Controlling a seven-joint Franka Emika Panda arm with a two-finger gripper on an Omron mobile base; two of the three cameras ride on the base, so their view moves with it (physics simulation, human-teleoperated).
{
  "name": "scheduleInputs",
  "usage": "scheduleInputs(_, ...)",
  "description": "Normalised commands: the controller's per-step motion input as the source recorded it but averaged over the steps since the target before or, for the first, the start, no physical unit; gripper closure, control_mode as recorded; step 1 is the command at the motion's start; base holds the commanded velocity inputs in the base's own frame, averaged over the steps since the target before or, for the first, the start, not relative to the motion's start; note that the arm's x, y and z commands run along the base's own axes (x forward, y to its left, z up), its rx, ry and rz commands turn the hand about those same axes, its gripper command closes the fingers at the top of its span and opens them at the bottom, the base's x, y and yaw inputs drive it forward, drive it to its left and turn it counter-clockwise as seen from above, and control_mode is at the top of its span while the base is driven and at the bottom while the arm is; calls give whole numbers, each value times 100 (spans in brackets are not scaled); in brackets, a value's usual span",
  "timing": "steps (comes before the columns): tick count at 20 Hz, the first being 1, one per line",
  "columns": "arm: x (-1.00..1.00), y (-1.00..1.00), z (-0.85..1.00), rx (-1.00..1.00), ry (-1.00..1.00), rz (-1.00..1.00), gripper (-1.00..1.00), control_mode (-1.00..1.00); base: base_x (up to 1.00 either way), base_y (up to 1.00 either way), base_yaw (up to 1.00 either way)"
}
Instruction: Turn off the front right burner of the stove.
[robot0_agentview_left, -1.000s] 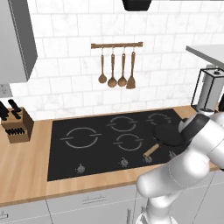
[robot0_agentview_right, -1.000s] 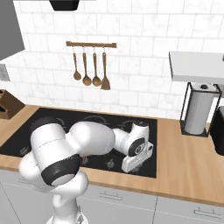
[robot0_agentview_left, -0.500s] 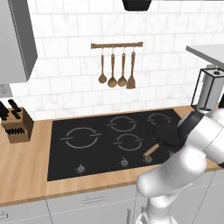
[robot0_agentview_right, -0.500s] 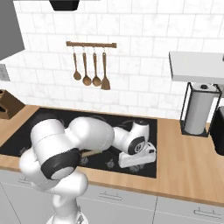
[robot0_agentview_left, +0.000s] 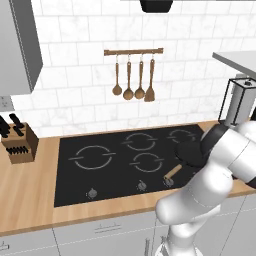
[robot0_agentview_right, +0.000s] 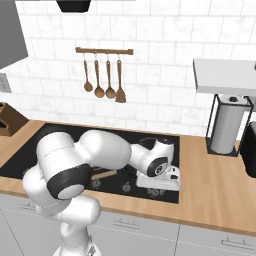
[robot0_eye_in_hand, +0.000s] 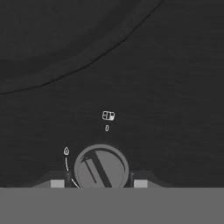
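While your arm bends low over the right end of the stove (robot0_agentview_left: 115, 170), its gripper (robot0_eye_in_hand: 99, 183) sits right down at a grey knob (robot0_eye_in_hand: 101, 168) on the front edge of the black glass. In the hand view, you see that round knob between the two dark fingertips (robot0_eye_in_hand: 57, 182), one tip on each side and close against its rim. The jaws look closed in around the knob, but you cannot tell for certain whether they are pressing on it. The raised bar on the knob's face is tilted off the vertical. Just above the knob there is a small printed burner symbol and a "0", and to its left a small flame mark with a thin curved line.

The front right burner (robot0_agentview_left: 190, 154) lies at the right end of the stove, nearest the counter edge. In the left base view, a dark skillet (robot0_agentview_left: 191, 153) covers most of it, and its wooden handle (robot0_agentview_left: 173, 172) points towards the knobs. The arm hides much of this area in both base views.

Elsewhere you have a knife block (robot0_agentview_left: 19, 142) on the counter to the left. Wooden utensils (robot0_agentview_left: 133, 75) hang on a rail on the tiled wall, and a paper towel holder (robot0_agentview_right: 227, 125) stands to the right.
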Motion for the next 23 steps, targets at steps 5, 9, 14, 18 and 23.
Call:
scheduleInputs(5,0,0,-7,0,0,-30,100,-100,0,0,0)
scheduleInputs(9,0,9,-4,0,0,-27,100,-100,0,0,0)
scheduleInputs(14,0,9,0,0,0,-30,100,-100,0,0,0)
scheduleInputs(18,0,7,-4,0,0,-33,100,-100,0,0,0)
scheduleInputs(23,0,3,-8,0,0,-30,100,-100,0,0,0)
